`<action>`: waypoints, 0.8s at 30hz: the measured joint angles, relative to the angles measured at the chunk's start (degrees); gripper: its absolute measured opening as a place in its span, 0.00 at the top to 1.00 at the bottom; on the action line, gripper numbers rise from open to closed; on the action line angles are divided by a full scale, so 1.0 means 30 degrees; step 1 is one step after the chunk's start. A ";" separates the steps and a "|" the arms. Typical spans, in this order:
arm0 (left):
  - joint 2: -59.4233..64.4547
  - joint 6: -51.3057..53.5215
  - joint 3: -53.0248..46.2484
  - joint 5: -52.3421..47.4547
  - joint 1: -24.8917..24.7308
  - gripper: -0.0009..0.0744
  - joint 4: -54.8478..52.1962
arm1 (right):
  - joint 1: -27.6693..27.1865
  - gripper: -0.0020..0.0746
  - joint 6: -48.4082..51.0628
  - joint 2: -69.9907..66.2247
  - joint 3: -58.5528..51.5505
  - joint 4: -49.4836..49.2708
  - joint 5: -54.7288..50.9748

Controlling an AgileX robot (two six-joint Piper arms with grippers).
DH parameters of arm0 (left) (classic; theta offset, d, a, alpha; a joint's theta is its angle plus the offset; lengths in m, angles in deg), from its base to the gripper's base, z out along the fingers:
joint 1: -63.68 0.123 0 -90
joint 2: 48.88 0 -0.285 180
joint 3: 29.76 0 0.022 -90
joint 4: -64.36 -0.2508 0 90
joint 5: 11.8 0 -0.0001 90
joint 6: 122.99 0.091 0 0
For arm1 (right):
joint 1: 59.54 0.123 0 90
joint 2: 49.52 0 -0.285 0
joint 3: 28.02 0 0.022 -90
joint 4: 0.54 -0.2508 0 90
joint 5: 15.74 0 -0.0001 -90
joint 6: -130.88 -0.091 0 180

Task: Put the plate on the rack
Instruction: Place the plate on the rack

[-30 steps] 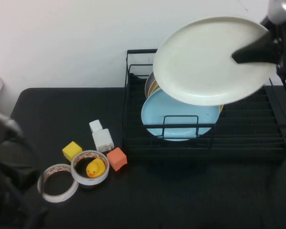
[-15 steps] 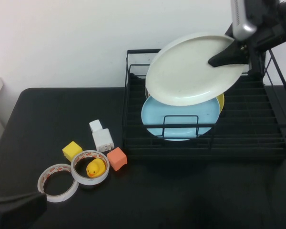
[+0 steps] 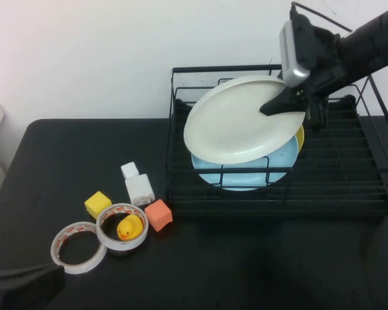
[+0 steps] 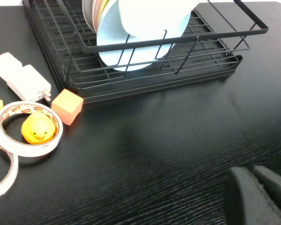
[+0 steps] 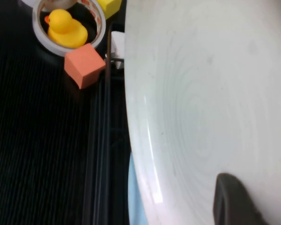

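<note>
The white plate (image 3: pixel 242 119) is tilted above the left part of the black wire rack (image 3: pixel 323 194), in front of the light blue plate (image 3: pixel 246 171) that leans in the rack. My right gripper (image 3: pixel 273 107) is shut on the white plate's far right rim, one dark finger lying across its face. In the right wrist view the plate (image 5: pixel 210 93) fills the right half of the picture, with that finger (image 5: pixel 232 201) on it. My left gripper (image 3: pixel 26 287) is raised over the table's near left corner, shut and empty (image 4: pixel 253 187), far from the rack (image 4: pixel 178 42).
A yellow plate edge (image 3: pixel 301 139) shows behind the white one. Left of the rack lie a white adapter (image 3: pixel 139 187), an orange cube (image 3: pixel 158 214), a yellow cube (image 3: pixel 97 203) and two tape rolls (image 3: pixel 77 255), one holding a yellow duck (image 3: pixel 129 227).
My right gripper has carried the white plate down and to the left, from high above the rack to just over the light blue plate. The left arm has settled at the near left corner.
</note>
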 joint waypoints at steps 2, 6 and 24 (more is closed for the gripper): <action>0.0000 0.0000 0.0000 0.0000 0.0000 0.99 -0.0087 | 0.0109 0.78 -0.0080 -0.0208 0.0000 0.0035 0.0186; 0.0000 0.0000 0.0000 -0.0035 0.0000 0.99 -0.0298 | 0.0319 0.78 -0.1287 -0.0415 0.0000 0.0680 0.0836; 0.0000 0.0000 0.0000 -0.0424 0.0000 0.99 -0.1030 | 0.0395 0.78 -0.4724 -0.0742 0.0000 0.3001 0.0929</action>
